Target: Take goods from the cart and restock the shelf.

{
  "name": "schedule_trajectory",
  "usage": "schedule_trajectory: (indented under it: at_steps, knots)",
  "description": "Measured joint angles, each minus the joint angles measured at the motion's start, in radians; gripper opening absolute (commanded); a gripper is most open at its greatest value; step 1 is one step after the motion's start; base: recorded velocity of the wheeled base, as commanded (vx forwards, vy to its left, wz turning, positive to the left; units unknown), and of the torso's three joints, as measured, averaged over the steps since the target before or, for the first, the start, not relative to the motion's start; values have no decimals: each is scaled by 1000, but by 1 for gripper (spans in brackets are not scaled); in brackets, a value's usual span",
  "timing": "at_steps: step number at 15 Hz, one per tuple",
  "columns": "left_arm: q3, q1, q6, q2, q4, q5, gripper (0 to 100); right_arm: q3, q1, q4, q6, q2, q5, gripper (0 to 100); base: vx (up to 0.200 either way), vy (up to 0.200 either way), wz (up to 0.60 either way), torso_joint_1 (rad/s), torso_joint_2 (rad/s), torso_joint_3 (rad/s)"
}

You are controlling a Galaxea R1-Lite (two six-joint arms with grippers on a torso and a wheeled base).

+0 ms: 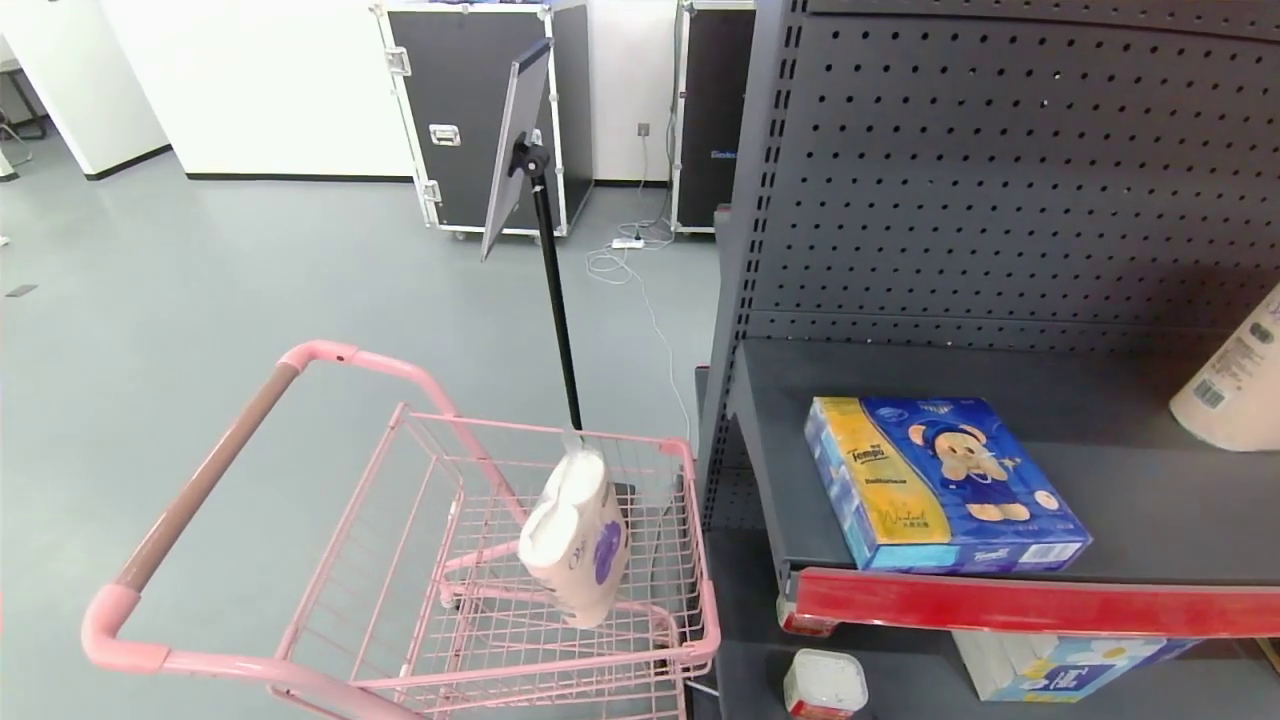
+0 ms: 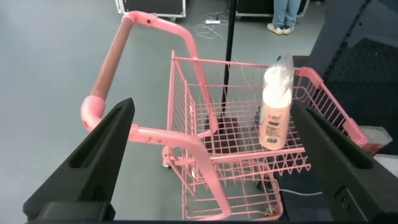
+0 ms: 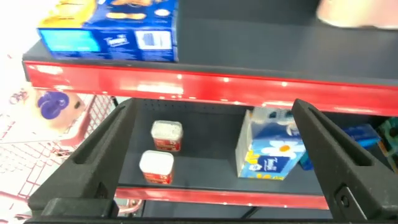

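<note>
Left jaws hanging spread wide, empty, above handle end of cart [image 2: 112, 62]. Right jaws gaping too, gripping nothing, facing lower tier of shelf [image 3: 186, 84] just beside cart. Roll-paper pack [image 1: 575, 540] standing upright inside cart, at far corner nearest shelf. Judging pack: light, soft, squashing under pressure; plastic wrap slippery, loose top tab likely tearing. Best gripping gently across narrow mid-body. Blue tissue box [image 1: 940, 480] lying on shelf tier beyond cart.

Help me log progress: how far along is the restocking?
Looks partly done: a blue tissue box lies on the shelf, with cans below. In hand: nothing; left gripper and right gripper are open and empty. Left: one paper roll pack stands in the pink cart.
</note>
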Motion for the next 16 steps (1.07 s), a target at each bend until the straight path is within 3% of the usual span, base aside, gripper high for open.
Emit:
schedule_trajectory:
  at_steps: [16]
  knots:
    - [0, 0, 0, 0, 0, 0, 100, 0, 0, 0, 1, 0, 0, 100, 0, 0, 0, -148, 401, 245]
